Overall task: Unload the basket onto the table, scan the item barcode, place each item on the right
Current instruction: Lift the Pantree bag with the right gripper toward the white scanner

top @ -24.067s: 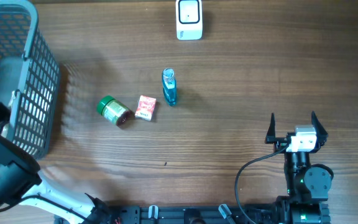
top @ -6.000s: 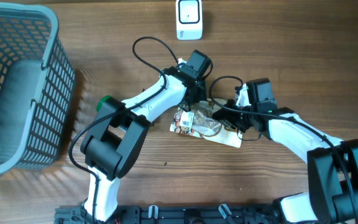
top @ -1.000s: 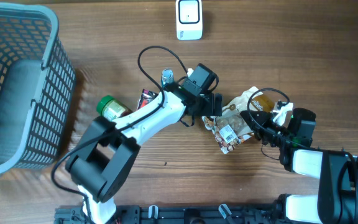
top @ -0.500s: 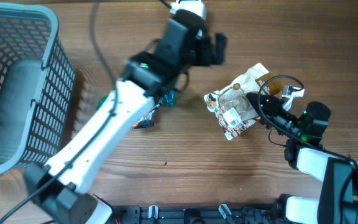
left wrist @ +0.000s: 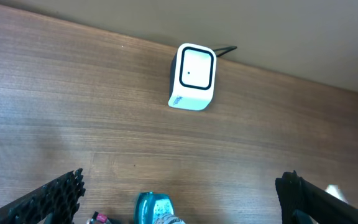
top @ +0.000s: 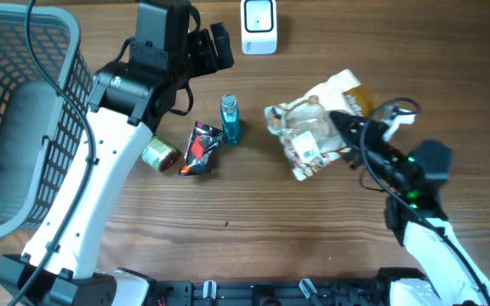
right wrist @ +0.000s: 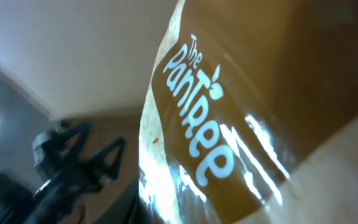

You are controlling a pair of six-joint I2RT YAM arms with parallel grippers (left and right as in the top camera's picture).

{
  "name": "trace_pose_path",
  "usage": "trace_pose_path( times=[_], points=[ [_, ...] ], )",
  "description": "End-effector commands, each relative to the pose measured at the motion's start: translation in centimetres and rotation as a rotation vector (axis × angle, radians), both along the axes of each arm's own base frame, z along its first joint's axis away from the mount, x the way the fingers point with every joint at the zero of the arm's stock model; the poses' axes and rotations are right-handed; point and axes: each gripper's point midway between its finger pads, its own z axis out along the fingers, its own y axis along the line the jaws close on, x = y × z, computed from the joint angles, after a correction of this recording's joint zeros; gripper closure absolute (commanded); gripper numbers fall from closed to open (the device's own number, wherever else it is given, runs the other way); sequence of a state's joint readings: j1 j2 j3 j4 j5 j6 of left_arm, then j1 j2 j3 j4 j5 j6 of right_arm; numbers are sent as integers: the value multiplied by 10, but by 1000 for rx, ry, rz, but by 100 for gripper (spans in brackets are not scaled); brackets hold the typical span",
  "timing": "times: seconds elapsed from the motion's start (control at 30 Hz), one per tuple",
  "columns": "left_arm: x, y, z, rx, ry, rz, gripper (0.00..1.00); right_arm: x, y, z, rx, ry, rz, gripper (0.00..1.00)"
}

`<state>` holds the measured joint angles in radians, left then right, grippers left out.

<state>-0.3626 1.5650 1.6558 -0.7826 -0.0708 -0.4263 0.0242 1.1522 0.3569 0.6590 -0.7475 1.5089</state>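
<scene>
While the snack bag (top: 313, 127) is held, apparently lifted, at 2 o'clock on the surface, pinched at its 4 o'clock edge by the jaws of the right arm (top: 419, 170), the pick-up may be judged done. The barcode label (top: 307, 155) is not yet presented to the white scanner (top: 259, 25), well apart at the bag's 11 o'clock. The jaws of the left arm (top: 100, 170) are spread wide, empty, beside the scanner.

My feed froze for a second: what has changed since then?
The left gripper swung away from the snack bag to beside the scanner, jaws open. The right gripper, shut on the snack bag, carried it toward the scanner. Scanner, blue bottle and basket stayed put.
</scene>
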Motion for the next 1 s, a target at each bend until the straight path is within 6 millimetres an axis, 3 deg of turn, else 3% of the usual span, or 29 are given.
trace_pose_path(
  times=[0.0,0.1,0.3,0.43,0.6,0.67,0.7,0.73,0.8,0.87,0.93,0.97],
  points=[
    [-1,7,7,29,-18,19,0,23,18,44,-15,-63,-79,87],
    [-6,19,-2,82,19,59,0,34,30,80,-109,-139,-70,87],
    [-10,21,-15,100,66,56,0,42,28,116,-222,-185,-80,87],
    [-6,19,-26,112,95,55,0,41,26,103,-283,-148,-73,87],
    [-5,21,-28,120,96,62,0,41,26,103,-293,-155,-70,87],
    [-3,28,-27,149,85,94,0,44,23,105,-383,-237,-75,87],
    [-3,32,-26,162,81,109,0,48,17,104,-446,-274,-107,87],
    [-3,33,-26,171,79,113,0,60,-5,105,-587,-326,-223,89],
    [-2,34,-26,173,77,117,0,74,-27,110,-665,-348,-364,90],
    [-2,38,-25,192,71,137,0,96,-25,123,-642,-434,-410,90],
    [-1,44,-24,214,63,162,0,118,-19,116,-663,-429,-394,90],
    [-1,48,-23,231,60,180,0,135,-7,112,-694,-444,-344,90]
  ],
)
